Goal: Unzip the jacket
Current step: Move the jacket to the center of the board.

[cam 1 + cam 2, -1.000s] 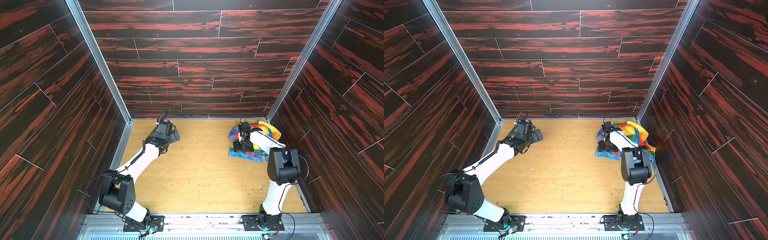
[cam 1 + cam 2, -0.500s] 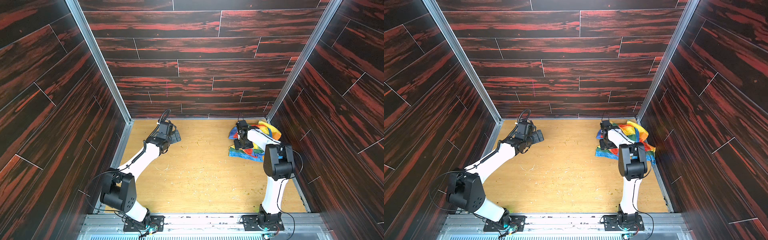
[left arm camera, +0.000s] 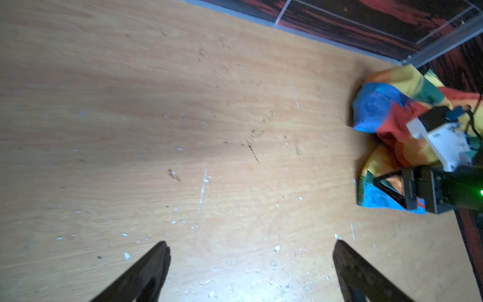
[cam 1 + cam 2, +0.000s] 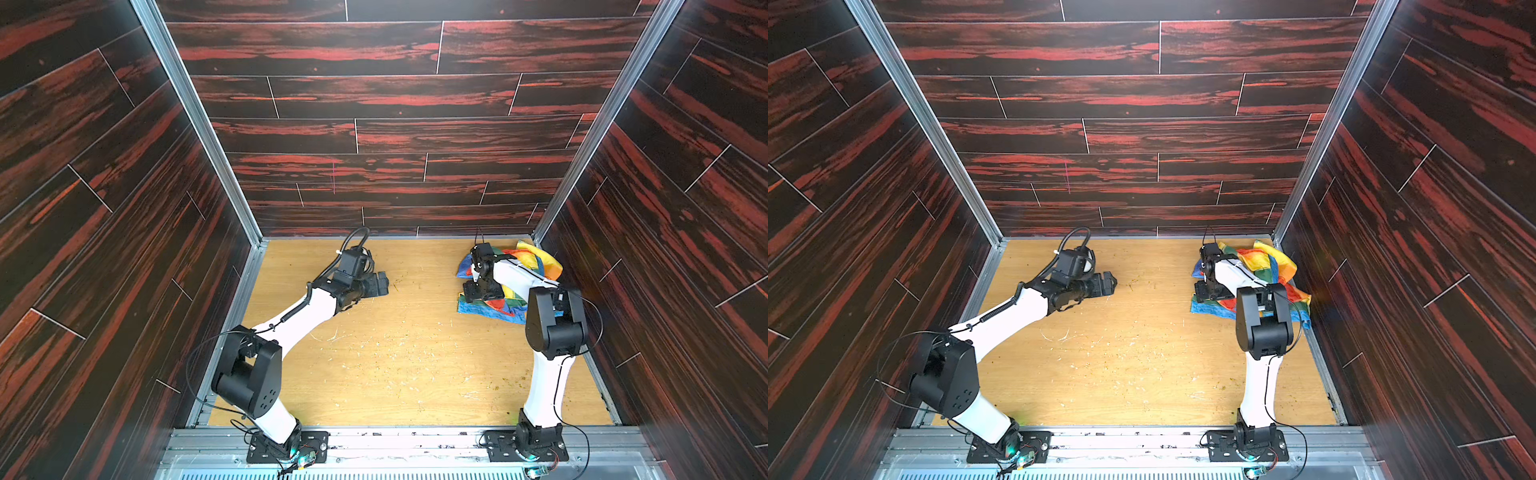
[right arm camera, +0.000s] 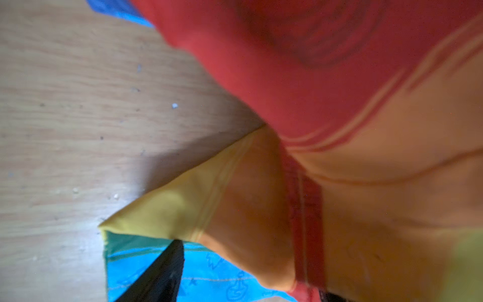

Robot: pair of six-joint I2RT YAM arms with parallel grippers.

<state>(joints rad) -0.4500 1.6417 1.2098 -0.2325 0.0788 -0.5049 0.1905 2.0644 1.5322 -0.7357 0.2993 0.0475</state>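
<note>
Over bare table (image 4: 395,353) on the left side, the left gripper (image 4: 384,284) hangs with its jaws wide apart and nothing between them, pointing across toward the right. The jacket (image 4: 486,309) lies well apart from it, roughly straight ahead along that line, as the left wrist view shows. Farther right, the jacket sits crumpled in the far right corner of the table, close against the side wall (image 4: 665,332), with its blue edge turned toward the centre. The heap is too bunched to give a true long axis, and the yellow zipper shows in no view. At that inner edge the right gripper (image 4: 468,291) is by far the nearer: it is down on the cloth with jaws apart, one finger (image 5: 162,272) over the blue layer while an orange fold rides up over where the other should be. Nothing looks pinched. The coming move, as I judge it, falls to the right arm: draw the heap out flat toward the centre to bare the zipper. Against a second ago, the left gripper has come a little toward the centre, while the right gripper has only edged slightly along the same edge
</note>
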